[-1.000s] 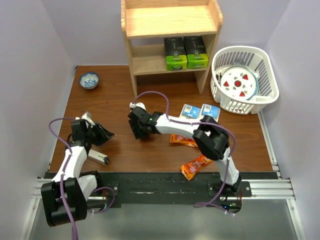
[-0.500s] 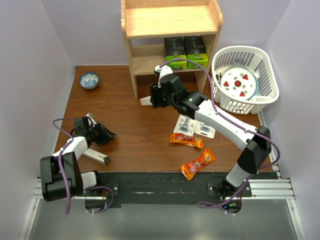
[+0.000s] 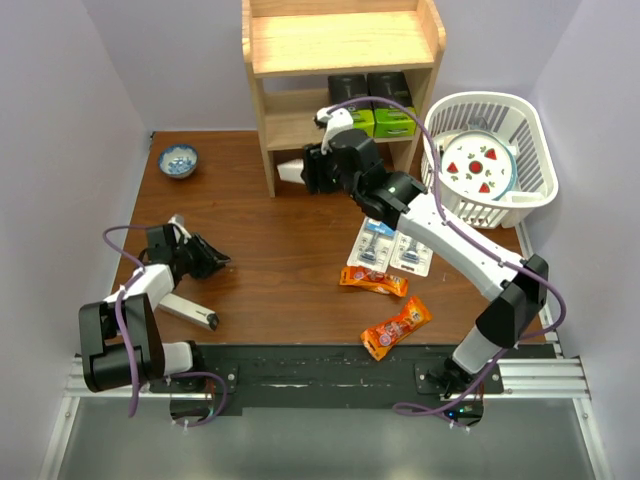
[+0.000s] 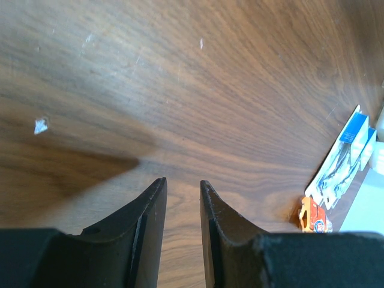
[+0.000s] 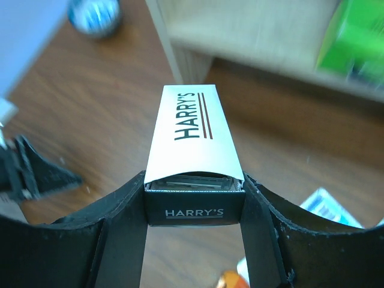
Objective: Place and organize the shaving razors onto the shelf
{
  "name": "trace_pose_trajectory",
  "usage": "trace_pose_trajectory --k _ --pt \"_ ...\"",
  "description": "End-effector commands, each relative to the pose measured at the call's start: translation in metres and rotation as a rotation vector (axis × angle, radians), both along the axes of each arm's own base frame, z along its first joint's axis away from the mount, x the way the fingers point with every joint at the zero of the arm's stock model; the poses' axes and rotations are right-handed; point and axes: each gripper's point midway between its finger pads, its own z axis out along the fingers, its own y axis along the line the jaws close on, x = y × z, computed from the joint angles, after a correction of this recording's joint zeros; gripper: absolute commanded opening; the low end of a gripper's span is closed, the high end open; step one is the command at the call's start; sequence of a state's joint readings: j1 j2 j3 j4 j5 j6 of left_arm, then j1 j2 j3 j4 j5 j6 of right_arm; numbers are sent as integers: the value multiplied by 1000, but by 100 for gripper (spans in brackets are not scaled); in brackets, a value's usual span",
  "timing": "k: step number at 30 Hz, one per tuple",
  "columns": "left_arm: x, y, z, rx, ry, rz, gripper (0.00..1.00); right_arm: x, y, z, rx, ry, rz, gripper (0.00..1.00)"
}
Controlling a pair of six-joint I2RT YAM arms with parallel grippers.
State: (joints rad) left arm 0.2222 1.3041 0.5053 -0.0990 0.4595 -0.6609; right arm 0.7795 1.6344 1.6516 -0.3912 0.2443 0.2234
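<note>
Right wrist view: the HARRY'S box [image 5: 191,135] is clamped by the right gripper [image 5: 195,183]; the shelf [image 5: 240,27] post near the far edge could be clipped. Left gripper [image 4: 183,198]: narrow, empty.

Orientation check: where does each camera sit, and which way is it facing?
Top external: above and behind the bases, looking down at the table, shelf, left gripper and right gripper.
Left wrist: low on the left arm, facing across the table toward the blister cards; its own fingers frame the bottom.
Right wrist: facing the shelf along the HARRY'S box, clamped between its fingers.
Shared: top external and right wrist both show that box and the blue bowl.
</note>
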Motion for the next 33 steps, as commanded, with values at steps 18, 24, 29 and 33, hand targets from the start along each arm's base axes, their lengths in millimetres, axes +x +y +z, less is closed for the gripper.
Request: trace_pose_trajectory --k 18,24,29,33 --pt "19 7 12 34 -64 -23 35 79 -8 119 142 -391 -300 0" --pt "15 5 10 23 -69 -17 36 95 -7 90 91 -372 -371 0" --pt "11 4 12 21 -78 -16 36 104 -13 74 34 -400 -490 0" --pt "7 3 10 21 -76 -14 37 112 -4 51 5 -383 -507 0"
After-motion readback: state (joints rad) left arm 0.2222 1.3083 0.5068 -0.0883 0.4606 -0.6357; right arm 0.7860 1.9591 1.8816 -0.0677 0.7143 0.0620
